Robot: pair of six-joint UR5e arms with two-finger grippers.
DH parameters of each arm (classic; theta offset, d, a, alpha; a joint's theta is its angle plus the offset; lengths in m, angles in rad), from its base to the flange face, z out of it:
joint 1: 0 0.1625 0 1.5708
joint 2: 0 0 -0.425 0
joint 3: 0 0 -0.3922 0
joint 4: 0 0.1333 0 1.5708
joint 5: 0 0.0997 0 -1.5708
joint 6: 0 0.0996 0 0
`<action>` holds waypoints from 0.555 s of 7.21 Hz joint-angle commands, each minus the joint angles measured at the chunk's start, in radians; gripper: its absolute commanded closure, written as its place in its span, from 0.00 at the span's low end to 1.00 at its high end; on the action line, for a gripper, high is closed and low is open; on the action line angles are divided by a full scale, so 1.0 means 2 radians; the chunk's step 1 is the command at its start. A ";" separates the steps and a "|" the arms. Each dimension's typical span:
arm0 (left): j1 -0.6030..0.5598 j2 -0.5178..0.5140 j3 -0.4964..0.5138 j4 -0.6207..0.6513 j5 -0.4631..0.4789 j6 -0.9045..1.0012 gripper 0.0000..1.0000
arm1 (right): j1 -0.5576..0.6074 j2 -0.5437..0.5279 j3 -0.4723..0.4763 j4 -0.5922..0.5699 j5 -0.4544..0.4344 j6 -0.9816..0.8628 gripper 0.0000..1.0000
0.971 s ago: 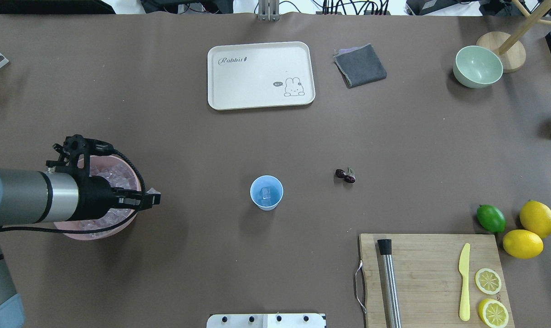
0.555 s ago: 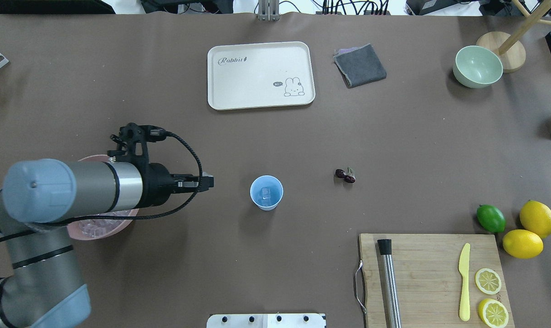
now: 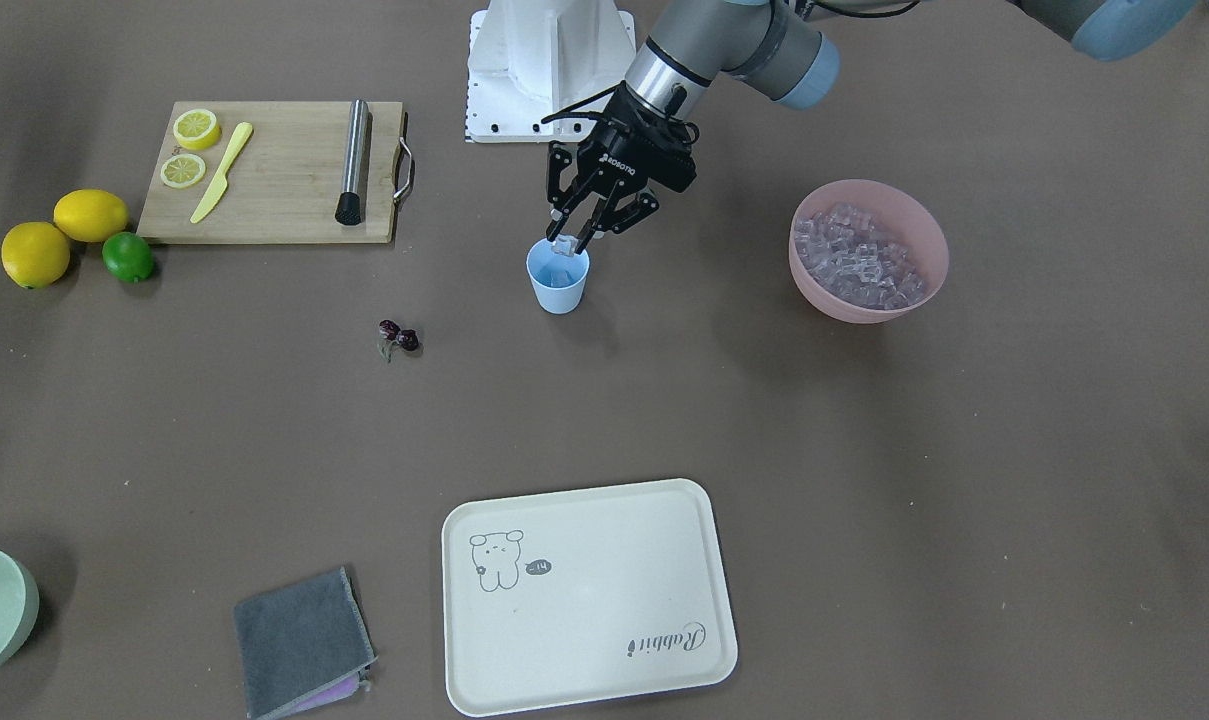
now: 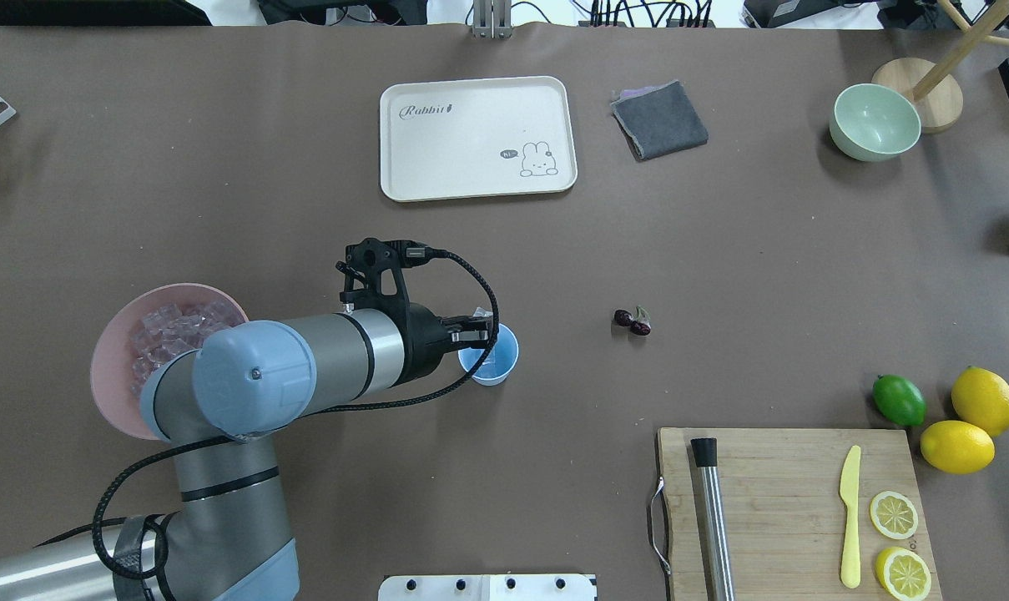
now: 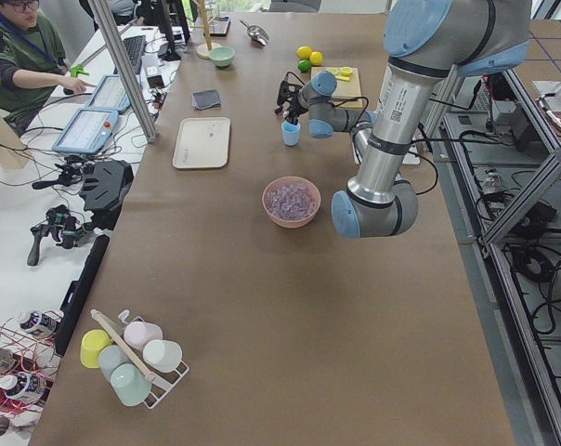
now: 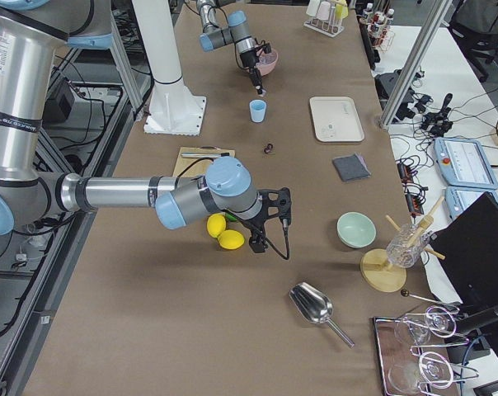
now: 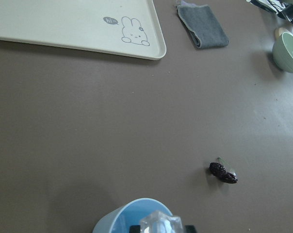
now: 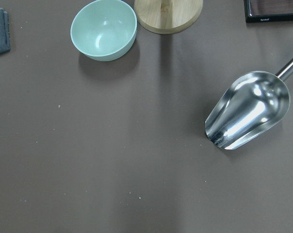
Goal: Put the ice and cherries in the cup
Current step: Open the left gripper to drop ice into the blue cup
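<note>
The light blue cup (image 3: pixel 558 285) stands mid-table and shows in the overhead view (image 4: pixel 499 366) and the left wrist view (image 7: pixel 118 221). My left gripper (image 3: pixel 567 243) hovers just over its rim, shut on a clear ice cube (image 7: pixel 160 224). The ice (image 3: pixel 857 258) fills the pink bowl (image 3: pixel 869 312), which stands apart from the cup on the robot's left (image 4: pixel 108 367). The cherries (image 3: pixel 398 338) lie on the table (image 4: pixel 633 321), apart from the cup on its other side. My right gripper (image 6: pixel 260 244) hangs by the lemons; I cannot tell if it is open.
A cream tray (image 4: pixel 476 138) and a grey cloth (image 4: pixel 659 119) lie at the far side. A cutting board (image 4: pixel 792 509) holds a knife, lemon slices and a muddler. A lime (image 4: pixel 899 400), lemons (image 4: pixel 984 401), a pale green bowl (image 4: pixel 875 122) and a metal scoop (image 8: pixel 248 110) are on the right.
My left arm has swung from over the pink bowl rightward to above the cup, carrying an ice cube. Nothing else has moved.
</note>
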 commanded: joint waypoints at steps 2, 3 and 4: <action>0.004 0.002 0.004 0.001 0.012 0.005 0.08 | 0.000 0.002 -0.006 -0.002 0.000 0.001 0.00; 0.004 0.003 0.002 0.000 0.011 0.005 0.03 | 0.000 0.002 -0.006 -0.002 0.001 0.001 0.00; 0.004 0.004 0.000 0.000 0.012 0.004 0.03 | 0.000 0.002 -0.006 -0.002 0.001 0.001 0.00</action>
